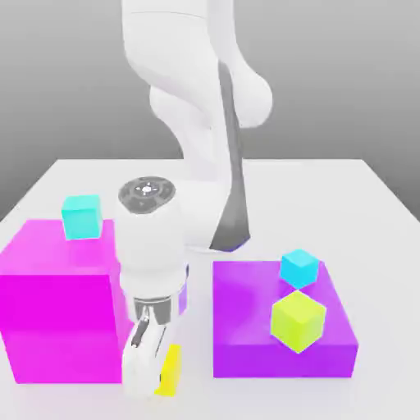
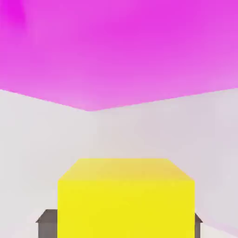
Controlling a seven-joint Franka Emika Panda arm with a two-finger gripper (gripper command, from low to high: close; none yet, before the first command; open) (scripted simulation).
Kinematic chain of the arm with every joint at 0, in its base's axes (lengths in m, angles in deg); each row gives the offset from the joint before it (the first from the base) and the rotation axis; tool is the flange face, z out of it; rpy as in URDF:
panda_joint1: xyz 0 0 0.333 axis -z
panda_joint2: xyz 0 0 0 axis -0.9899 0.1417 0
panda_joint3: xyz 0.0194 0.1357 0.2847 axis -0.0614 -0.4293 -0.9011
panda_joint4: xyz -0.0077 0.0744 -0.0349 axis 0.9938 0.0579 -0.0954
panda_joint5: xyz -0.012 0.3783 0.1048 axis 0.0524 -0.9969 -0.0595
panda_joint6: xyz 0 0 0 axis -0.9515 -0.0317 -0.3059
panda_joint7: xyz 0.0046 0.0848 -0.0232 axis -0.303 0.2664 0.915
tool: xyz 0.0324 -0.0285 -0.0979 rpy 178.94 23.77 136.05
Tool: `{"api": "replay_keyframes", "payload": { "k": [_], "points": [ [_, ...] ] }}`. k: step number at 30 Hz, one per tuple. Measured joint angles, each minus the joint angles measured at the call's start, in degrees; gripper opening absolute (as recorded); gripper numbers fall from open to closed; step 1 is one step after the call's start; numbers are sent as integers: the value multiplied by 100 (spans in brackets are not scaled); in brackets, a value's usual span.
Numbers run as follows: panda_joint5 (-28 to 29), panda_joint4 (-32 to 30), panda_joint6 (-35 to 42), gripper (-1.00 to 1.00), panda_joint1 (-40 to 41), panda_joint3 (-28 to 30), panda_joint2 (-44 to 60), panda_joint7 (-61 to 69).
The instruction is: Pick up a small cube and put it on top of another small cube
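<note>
Gripper (image 1: 157, 367) pointing down at table (image 1: 369, 197) level, fingers closed on yellow cube (image 1: 170, 371) in the gap between magenta block (image 1: 53, 303), at its 3 o'clock, and purple block (image 1: 254, 316), at 9, low enough to clamp the sides for lifting.

I read every cube as flat matt plastic: yellow cube (image 2: 125, 197), both cyan cubes (image 1: 82, 216) (image 1: 299, 268), lime cube (image 1: 299, 321). Magenta block (image 1: 57, 308) and purple block (image 1: 254, 328): same smooth matt look. Arm shell (image 1: 152, 246) is smooth white plastic, faint sheen. Table (image 1: 361, 197) is plain matt white.
</note>
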State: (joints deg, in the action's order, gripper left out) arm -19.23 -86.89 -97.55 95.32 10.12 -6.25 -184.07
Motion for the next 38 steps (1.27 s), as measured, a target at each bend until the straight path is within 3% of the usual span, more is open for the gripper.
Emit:
{"api": "replay_keyframes", "payload": {
  "k": [2, 8, 13, 19, 23, 30, 35, 36, 38],
  "points": [
    [8, 8, -33, -100, -10, 12, 47, -9],
    [-303, -113, 798, -100, 120, -189, -987, 251],
    [-1150, 220, 1564, -100, 369, -296, -1760, 1680],
    [-1683, 555, 2714, -100, 464, 16, -2817, 3380],
    [-1412, 538, 3607, -100, 642, 314, -3617, 4178],
    [-418, 334, 5208, -100, 1137, 694, -5030, 5158],
    [-187, -353, 4466, -100, 1296, 711, -4821, 5182],
    [-185, -429, 4352, 100, 1304, 710, -4778, 5184],
    [-185, -429, 4352, 100, 1304, 710, -4778, 5185]
  ]
}}
